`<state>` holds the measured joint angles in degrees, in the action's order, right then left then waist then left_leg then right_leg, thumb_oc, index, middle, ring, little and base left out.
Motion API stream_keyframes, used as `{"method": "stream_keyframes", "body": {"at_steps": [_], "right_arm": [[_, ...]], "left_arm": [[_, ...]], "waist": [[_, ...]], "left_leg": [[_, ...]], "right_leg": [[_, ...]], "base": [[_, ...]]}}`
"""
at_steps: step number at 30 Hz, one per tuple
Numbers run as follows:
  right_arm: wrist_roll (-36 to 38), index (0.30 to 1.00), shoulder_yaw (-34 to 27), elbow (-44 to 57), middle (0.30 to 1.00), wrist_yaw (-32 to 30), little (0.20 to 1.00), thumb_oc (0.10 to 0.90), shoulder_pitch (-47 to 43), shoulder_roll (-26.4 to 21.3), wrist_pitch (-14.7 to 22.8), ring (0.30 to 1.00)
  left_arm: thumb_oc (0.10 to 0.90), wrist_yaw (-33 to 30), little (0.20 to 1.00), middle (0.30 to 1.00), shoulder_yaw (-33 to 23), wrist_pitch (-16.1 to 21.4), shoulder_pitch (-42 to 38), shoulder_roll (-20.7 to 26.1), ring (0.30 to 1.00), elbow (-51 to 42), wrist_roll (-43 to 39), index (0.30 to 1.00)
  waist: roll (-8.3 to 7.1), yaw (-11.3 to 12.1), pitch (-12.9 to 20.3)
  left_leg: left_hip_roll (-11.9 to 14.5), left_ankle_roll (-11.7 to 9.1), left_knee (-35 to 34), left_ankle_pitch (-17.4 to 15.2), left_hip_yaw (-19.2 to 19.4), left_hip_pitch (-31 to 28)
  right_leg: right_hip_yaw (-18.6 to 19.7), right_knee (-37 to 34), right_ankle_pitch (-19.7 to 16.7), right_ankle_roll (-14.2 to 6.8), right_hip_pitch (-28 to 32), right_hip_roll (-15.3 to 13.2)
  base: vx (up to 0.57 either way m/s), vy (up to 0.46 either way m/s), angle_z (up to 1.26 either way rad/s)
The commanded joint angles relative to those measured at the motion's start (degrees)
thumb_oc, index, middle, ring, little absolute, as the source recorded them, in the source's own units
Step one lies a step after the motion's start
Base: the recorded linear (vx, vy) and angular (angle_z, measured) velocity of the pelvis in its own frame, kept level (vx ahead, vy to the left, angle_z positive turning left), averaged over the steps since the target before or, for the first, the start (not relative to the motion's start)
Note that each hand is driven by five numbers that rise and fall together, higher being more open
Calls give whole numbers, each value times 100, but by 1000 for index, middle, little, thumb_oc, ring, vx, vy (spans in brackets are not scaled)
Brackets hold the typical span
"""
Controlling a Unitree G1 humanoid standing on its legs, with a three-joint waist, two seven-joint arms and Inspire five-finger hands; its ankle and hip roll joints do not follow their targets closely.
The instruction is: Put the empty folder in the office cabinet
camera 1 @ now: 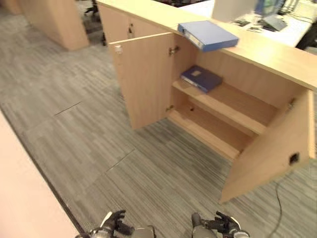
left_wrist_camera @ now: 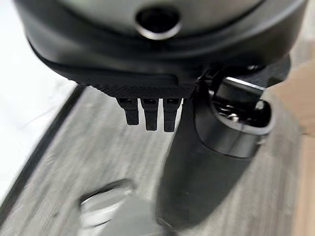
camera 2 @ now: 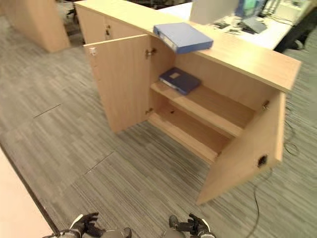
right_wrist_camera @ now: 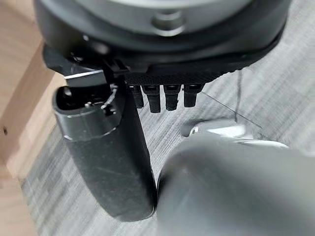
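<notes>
A light blue folder [camera 1: 208,34] lies flat on top of the wooden office cabinet [camera 1: 277,62], near its left end. A darker blue folder [camera 1: 200,78] rests on the cabinet's upper shelf [camera 1: 233,106], at the left. Both cabinet doors stand open: the left door [camera 1: 143,79] and the right door [camera 1: 270,153]. My left hand [camera 1: 113,222] and right hand [camera 1: 223,224] hang low at the near edge, far from the cabinet. In the wrist views each hand [left_wrist_camera: 162,54] [right_wrist_camera: 162,44] has relaxed fingers over the carpet and holds nothing.
Grey striped carpet [camera 1: 124,148] stretches between me and the cabinet. A second wooden unit [camera 1: 54,20] stands at the back left. A desk [camera 1: 267,20] with office items sits behind the cabinet. A pale surface [camera 1: 25,198] runs along my near left.
</notes>
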<state>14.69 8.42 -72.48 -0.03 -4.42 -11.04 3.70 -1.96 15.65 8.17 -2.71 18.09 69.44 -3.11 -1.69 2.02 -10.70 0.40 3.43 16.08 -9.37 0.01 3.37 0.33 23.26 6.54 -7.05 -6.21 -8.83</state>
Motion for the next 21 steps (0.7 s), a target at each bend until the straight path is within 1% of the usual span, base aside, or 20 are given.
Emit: {"method": "stream_keyframes", "body": {"at_steps": [1,2,4,5,6,7,8,9,10,11,12,13,15,17,18,19,20,21], "right_arm": [[-204,900,134,144,900,-58,900,800,211,-334,1,900],[-205,900,134,145,900,-58,900,800,212,-335,1,900],[-305,900,97,87,900,-73,900,800,209,-383,-29,900],[-339,900,67,47,900,-88,900,800,205,-424,-44,900],[-325,900,31,33,900,-99,900,800,194,-440,-40,900],[-320,900,34,12,900,-101,900,800,180,-441,-32,900],[-296,900,40,-21,900,-96,900,800,189,-450,-28,900],[-296,900,39,-22,900,-96,900,800,187,-451,-28,900],[-266,900,52,-65,900,-112,900,800,233,-473,-34,900],[-249,900,44,-88,900,-122,900,800,258,-483,-42,900],[-229,900,30,-102,900,-138,900,800,270,-491,-42,900],[-229,900,25,-118,900,-154,900,800,266,-493,-46,900],[-257,900,12,-157,900,-153,900,800,260,-477,-70,900],[-286,900,-18,-160,900,-144,900,800,276,-467,-93,900],[-288,900,-44,-151,900,-144,900,800,288,-472,-87,900],[-289,900,-44,-150,900,-144,900,800,289,-473,-88,900],[-292,900,-62,-131,900,-137,900,800,319,-474,-86,900],[-283,900,-86,-113,900,-114,900,800,385,-503,-70,900]], "left_arm": [[800,24,900,900,-146,128,209,-8,900,-165,134,900],[800,24,900,900,-145,129,210,-9,900,-165,134,900],[800,38,900,900,-169,119,300,-67,900,-189,139,900],[800,50,900,900,-164,115,324,-88,900,-230,135,900],[800,56,900,900,-152,115,335,-103,900,-253,142,900],[800,64,900,900,-112,117,316,-117,900,-250,183,900],[800,77,900,900,-50,126,324,-151,900,-272,214,900],[800,77,900,900,-50,126,322,-152,900,-272,214,900],[800,108,900,900,10,133,315,-179,900,-298,250,900],[800,122,900,900,25,129,301,-182,900,-276,278,900],[800,125,900,900,25,132,280,-176,900,-254,283,900],[800,130,900,900,18,136,263,-164,900,-232,294,900],[800,132,900,900,10,136,204,-130,900,-165,348,900],[800,151,900,900,15,161,164,-100,900,-103,442,900],[800,149,900,900,21,178,145,-99,900,-79,478,900],[800,148,900,900,20,180,144,-101,900,-76,479,900],[800,153,900,900,43,189,125,-107,900,-60,521,900],[800,175,900,900,94,209,80,-117,900,-35,586,900]], "waist": [[284,214,-133],[281,217,-138],[293,264,-196],[326,284,-248],[385,260,-291],[419,217,-310],[423,165,-345],[433,166,-331],[359,120,-367],[270,108,-384],[203,93,-407],[160,87,-424],[149,20,-451],[155,-56,-466],[162,-104,-463],[169,-112,-467],[174,-180,-461],[165,-263,-421]], "left_leg": [[-33,-189,-1697,645,-181,-808],[-41,-184,-1698,645,-177,-815],[-117,-84,-1773,522,56,-1045],[-138,-34,-1807,487,120,-1140],[-117,-7,-1843,481,118,-1206],[-123,0,-1886,474,102,-1242],[-171,7,-1935,460,63,-1342],[-161,7,-1931,467,64,-1321],[-281,7,-1943,420,-15,-1403],[-365,-25,-1972,368,-54,-1459],[-391,-81,-2010,306,-65,-1522],[-381,-139,-2043,252,-33,-1568],[-325,-248,-2091,159,-29,-1686],[-285,-325,-2108,64,10,-1806],[-284,-353,-2108,20,34,-1857],[-276,-356,-2108,17,26,-1862],[-300,-374,-2108,-32,14,-1918],[-348,-397,-2108,-140,-52,-2000]], "right_leg": [[-1525,202,-679,-550,592,-727],[-1519,210,-677,-556,592,-736],[-2009,573,-1261,-681,458,-1068],[-2198,756,-1478,-756,398,-1167],[-2277,984,-1582,-795,312,-1154],[-2235,1036,-1514,-795,248,-1013],[-2037,1071,-1312,-755,136,-794],[-2042,1043,-1338,-753,129,-780],[-1934,524,-1179,-676,5,-557],[-1987,-67,-1107,-580,-40,-613],[-2080,-655,-1110,-506,-10,-688],[-2186,-1148,-1197,-484,18,-740],[-2247,-1920,-1528,-555,-52,-782],[-2395,-2322,-1715,-654,-139,-871],[-2469,-2410,-1761,-669,-134,-893],[-2483,-2426,-1767,-669,-116,-885],[-2509,-2426,-1766,-664,-104,-891],[-2455,-2577,-1713,-635,-1,-834]], "base": [[90,273,-90],[84,258,-139],[52,186,-100],[27,187,-43],[6,176,-56],[22,177,-57],[20,128,-46],[110,100,-15],[151,7,-7],[213,-34,16],[181,-99,31],[201,-108,39],[261,-75,3],[284,-37,-29],[184,-17,-12],[200,7,-3],[234,25,1],[471,38,4]]}}
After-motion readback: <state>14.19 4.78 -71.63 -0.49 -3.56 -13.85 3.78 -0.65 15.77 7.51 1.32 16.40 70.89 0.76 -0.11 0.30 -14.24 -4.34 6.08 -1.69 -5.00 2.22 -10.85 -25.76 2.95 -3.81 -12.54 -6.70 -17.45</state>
